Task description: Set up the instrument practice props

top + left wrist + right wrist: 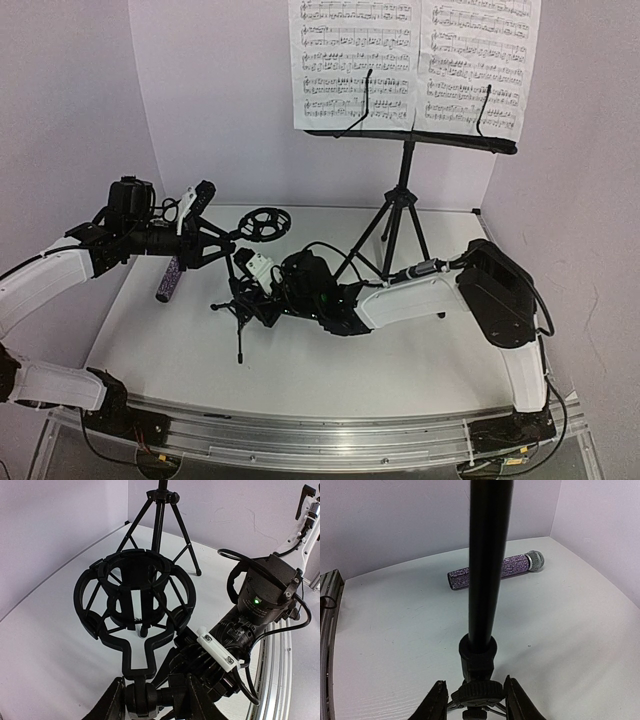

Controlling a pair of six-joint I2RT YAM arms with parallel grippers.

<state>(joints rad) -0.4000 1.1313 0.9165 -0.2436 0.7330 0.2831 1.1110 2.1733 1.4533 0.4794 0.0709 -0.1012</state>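
The small black mic stand [240, 325] is held off upright between both arms at centre left. My left gripper [215, 243] [150, 700] is shut on the swivel joint just under its ring holder [265, 223] [132, 595]. Lower down, my right gripper [250, 290] [479, 697] is part open around the knurled collar at the foot of the pole [487, 565]. The glittery purple microphone [170, 280] [495, 570] lies flat on the table to the left. At the back stands the tall music stand [400, 200] [160, 520], with two sheet-music pages [355, 60] [480, 60] on its tray.
White backdrop walls close in the table at the back and on both sides. An aluminium rail [330, 435] runs along the near edge. The right arm's wrist [260, 595] and its cables lie just right of the ring holder. The music stand's legs spread behind the mic stand.
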